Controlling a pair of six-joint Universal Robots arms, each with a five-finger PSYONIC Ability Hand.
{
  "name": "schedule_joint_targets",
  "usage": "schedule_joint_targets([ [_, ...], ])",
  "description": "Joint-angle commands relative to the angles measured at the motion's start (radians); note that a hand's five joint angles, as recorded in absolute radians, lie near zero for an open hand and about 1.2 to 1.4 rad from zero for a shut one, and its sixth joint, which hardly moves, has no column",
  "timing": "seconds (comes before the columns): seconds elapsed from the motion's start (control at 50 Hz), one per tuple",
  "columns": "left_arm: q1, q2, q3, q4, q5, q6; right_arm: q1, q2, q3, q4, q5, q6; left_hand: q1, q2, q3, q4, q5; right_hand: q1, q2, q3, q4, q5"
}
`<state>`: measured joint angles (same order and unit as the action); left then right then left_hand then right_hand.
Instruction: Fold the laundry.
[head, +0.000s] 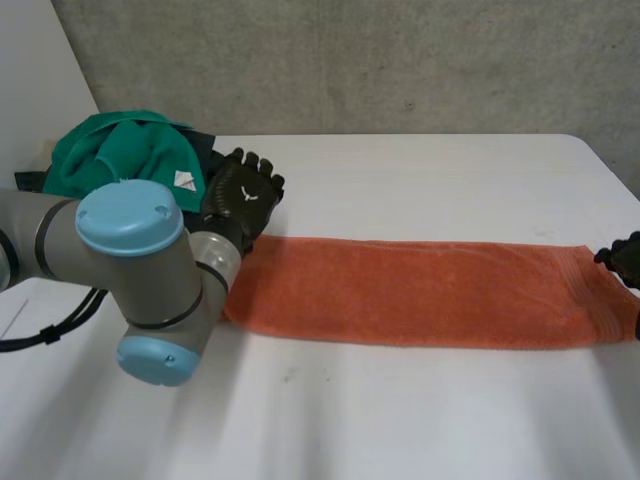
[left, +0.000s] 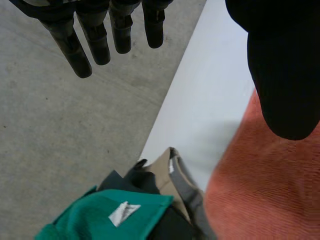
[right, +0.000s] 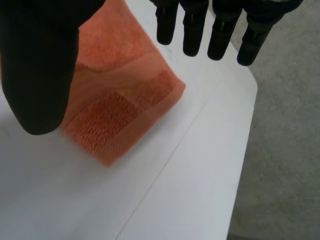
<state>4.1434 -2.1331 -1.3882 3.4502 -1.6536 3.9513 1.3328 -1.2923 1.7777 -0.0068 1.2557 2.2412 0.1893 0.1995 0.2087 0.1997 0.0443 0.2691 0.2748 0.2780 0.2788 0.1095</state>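
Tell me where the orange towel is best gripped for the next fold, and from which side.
Probably at its two short ends. The orange towel lies flat as a long strip, so each open hand can come from outside its end: the left hand at the end by the green cloth, the right hand at the other, pinching the edge.

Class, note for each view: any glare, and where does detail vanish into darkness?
Head view: soft even light, no glare on the white table or orange towel. Left wrist view: thumb of the left hand flat black. Right wrist view: likewise on the right hand.
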Motion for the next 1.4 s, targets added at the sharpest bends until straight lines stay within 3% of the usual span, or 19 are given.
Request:
schedule_joint_targets([
  [0.02, 0.0, -0.004, -0.008, 0.004, 0.0, -0.006, -0.011, 0.091, 0.017, -0.136, 0.011, -0.003, -0.015, -0.025, -0.034, -0.025, -0.044, 0.092, 0.086, 0.083, 0.082, 0.077],
  [0.1, 0.0, -0.004, -0.008, 0.007, 0.0, -0.006, -0.014, 0.137, 0.002, -0.156, 0.016, -0.003, -0.015, -0.025, -0.034, -0.025, -0.044, 0.267, 0.262, 0.258, 0.258, 0.252],
  [0.14, 0.0, -0.004, -0.008, 0.007, 0.0, -0.004, -0.02, 0.154, -0.006, -0.157, 0.017, -0.003, -0.015, -0.025, -0.034, -0.025, -0.044, 1.013, 1.007, 1.004, 1.003, 0.998],
  [0.16, 0.0, -0.002, -0.008, 0.007, 0.0, -0.006, -0.026, 0.156, -0.012, -0.163, 0.017, -0.003, -0.015, -0.025, -0.034, -0.025, -0.044, 1.126, 1.12, 1.117, 1.116, 1.111],
  [0.32, 0.004, 0.021, -0.023, 0.007, -0.002, -0.004, -0.155, 0.139, -0.055, -0.173, 0.031, -0.043, -0.015, -0.025, -0.034, -0.025, -0.044, 1.127, 1.121, 1.118, 1.118, 1.112],
  [0.4, 0.009, 0.05, -0.052, 0.007, -0.002, -0.006, -0.207, 0.11, -0.125, -0.163, 0.051, -0.144, -0.015, -0.025, -0.034, -0.025, -0.044, 1.127, 1.121, 1.118, 1.118, 1.112],
  [0.52, 0.026, 0.091, -0.1, 0.007, -0.002, -0.006, -0.179, 0.094, -0.181, -0.167, 0.114, -0.276, -0.015, -0.025, -0.034, -0.025, -0.044, 1.127, 1.121, 1.118, 1.118, 1.112],
  [0.74, 0.083, 0.188, -0.17, 0.007, -0.002, -0.075, 0.399, -0.027, -0.188, -0.305, 0.05, -0.14, -0.015, -0.025, -0.034, -0.025, -0.044, 1.127, 1.121, 1.118, 1.118, 1.112],
  [0.88, 0.097, 0.236, -0.225, 0.007, 0.0, -0.129, 0.793, 0.105, -0.181, -0.363, -0.053, -0.152, -0.015, -0.025, -0.034, -0.025, -0.044, 1.127, 1.121, 1.118, 1.118, 1.112],
  [0.96, 0.097, 0.236, -0.25, 0.007, 0.0, -0.13, 0.916, 0.211, -0.188, -0.378, -0.07, -0.181, -0.015, -0.025, -0.034, -0.025, -0.044, 1.127, 1.121, 1.118, 1.118, 1.112],
  [1.06, 0.097, 0.229, -0.261, 0.009, 0.0, -0.13, 0.97, 0.306, -0.198, -0.384, -0.05, -0.238, -0.015, -0.025, -0.034, -0.025, -0.044, 1.127, 1.121, 1.118, 1.118, 1.112],
  [1.08, 0.093, 0.225, -0.261, 0.007, 0.0, -0.13, 0.964, 0.311, -0.205, -0.384, -0.024, -0.238, -0.015, -0.025, -0.034, -0.025, -0.044, 0.605, 0.599, 0.596, 0.595, 0.59],
  [1.12, 0.09, 0.223, -0.259, 0.009, 0.0, -0.13, 0.962, 0.3, -0.204, -0.384, 0.005, -0.221, -0.015, -0.025, -0.034, -0.025, -0.044, 0.016, 0.01, 0.007, 0.006, 0.001],
  [1.14, 0.09, 0.223, -0.258, 0.009, 0.0, -0.132, 0.96, 0.294, -0.201, -0.384, 0.022, -0.204, -0.015, -0.025, -0.034, -0.025, -0.044, -0.095, -0.1, -0.103, -0.104, -0.11],
  [1.2, 0.084, 0.226, -0.241, 0.009, -0.002, -0.132, 0.944, 0.205, -0.192, -0.371, 0.103, -0.08, -0.015, -0.025, -0.034, -0.025, -0.044, -0.095, -0.1, -0.103, -0.104, -0.11],
  [1.26, 0.067, 0.229, -0.215, 0.018, -0.002, -0.132, 0.835, 0.065, -0.149, -0.317, 0.149, 0.082, -0.015, -0.025, -0.034, -0.025, -0.044, -0.095, -0.1, -0.103, -0.104, -0.11],
  [1.4, -0.012, 0.219, -0.15, 0.033, -0.003, -0.13, 0.614, -0.005, -0.018, -0.076, 0.091, 0.29, -0.015, -0.025, -0.034, -0.025, -0.044, -0.095, -0.1, -0.103, -0.104, -0.11],
])
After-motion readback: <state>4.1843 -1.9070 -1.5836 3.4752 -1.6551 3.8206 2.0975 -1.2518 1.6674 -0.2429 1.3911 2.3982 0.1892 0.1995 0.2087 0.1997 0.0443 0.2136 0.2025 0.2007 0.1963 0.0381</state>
